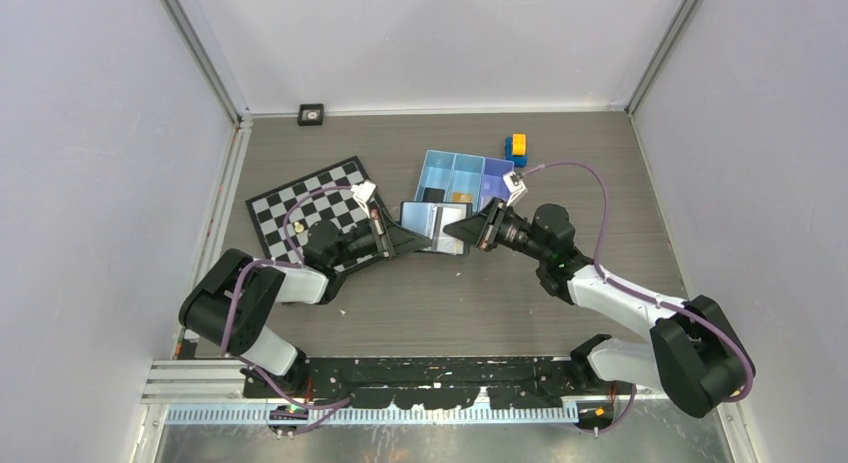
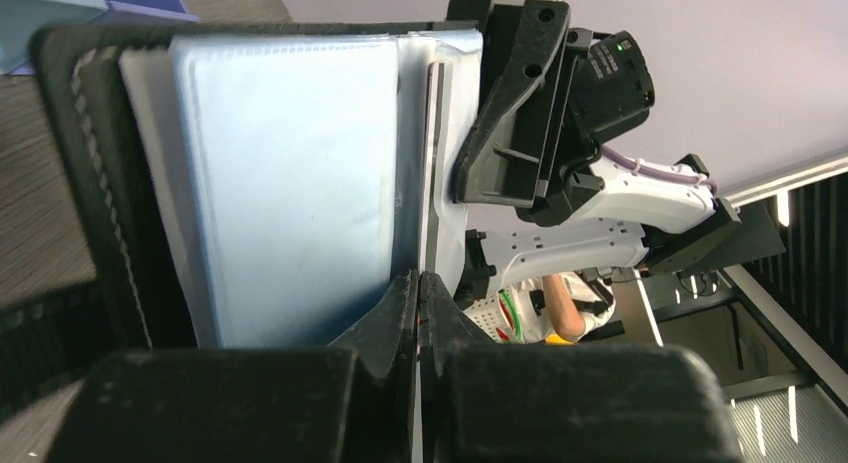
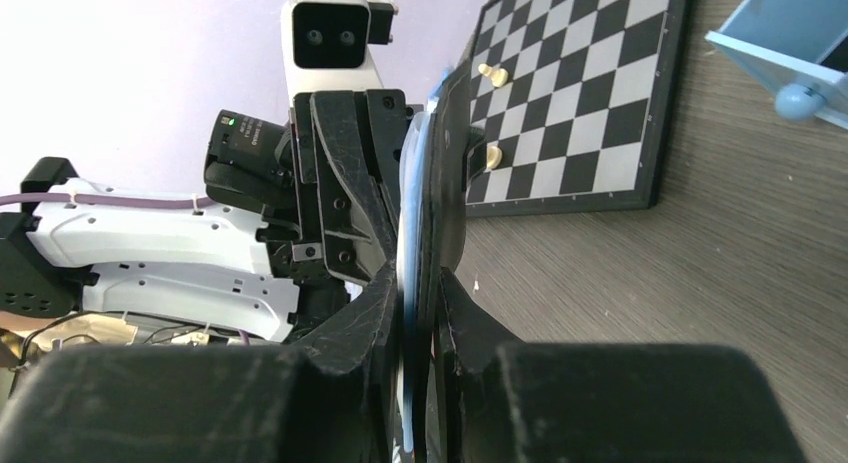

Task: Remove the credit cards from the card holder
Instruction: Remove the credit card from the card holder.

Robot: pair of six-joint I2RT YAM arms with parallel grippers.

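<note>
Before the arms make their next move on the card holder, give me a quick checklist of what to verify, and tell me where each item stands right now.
1. Right tool around the edge of the card holder: ok.
2. Left tool shut on a thin pale layer of the holder: ok.
3. That layer is a credit card and not a sleeve: cannot tell.
4. Holder open, with its pale inner faces showing: ok.
5. Light-blue tray close by, just beyond the holder: ok.
</note>
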